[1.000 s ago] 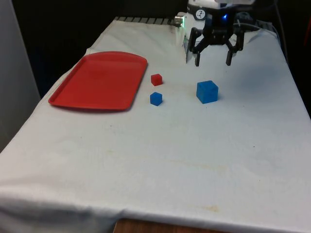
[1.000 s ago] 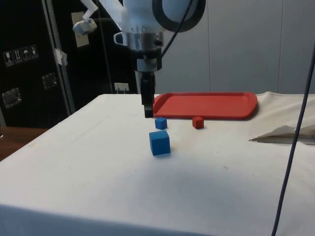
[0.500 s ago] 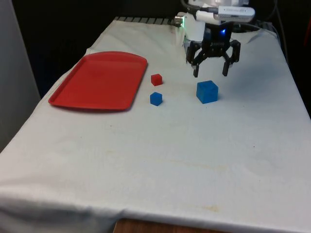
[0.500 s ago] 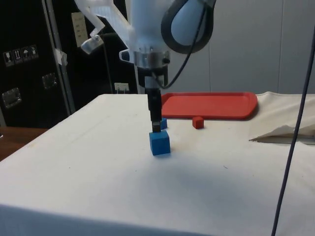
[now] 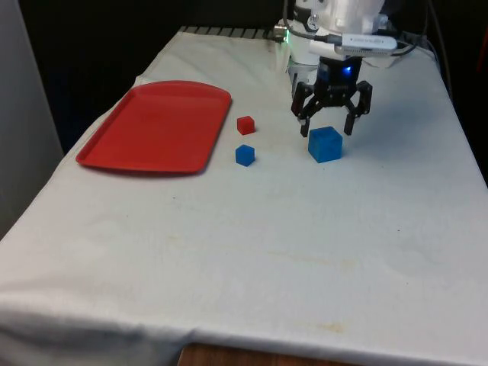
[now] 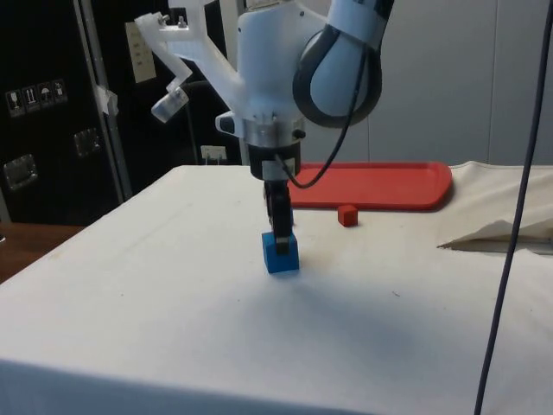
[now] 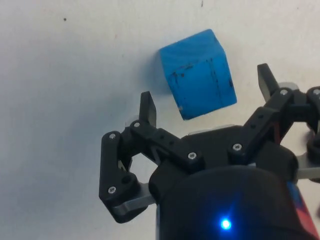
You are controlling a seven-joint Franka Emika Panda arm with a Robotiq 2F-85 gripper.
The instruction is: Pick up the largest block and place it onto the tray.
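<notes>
Blue large block (image 5: pixel 325 144) sits on the cloth, well apart from the red tray (image 5: pixel 156 126); gripper (image 5: pixel 330 130) spread just above it, no grasp yet — pick, carry, place all remain.

Worktop (image 5: pixel 252 252) under white cloth. Red tray (image 5: pixel 156 126) lies flat toward the front view's left, nothing on it. Small red block (image 5: pixel 245 125) sits just off the tray's 3 o'clock edge, apart from it. Small blue block (image 5: pixel 245 155) at the red block's 6 o'clock, near but not touching. Large blue block (image 5: pixel 325 144) well off at the small blue block's 3 o'clock, resting on the cloth. Pincer (image 5: pixel 330 126) hangs at the large block's 12 o'clock, fingers spread wider than the block, tips level with its top edge, one to each side. White arm rises behind it. Faint brownish stains on the near cloth.
</notes>
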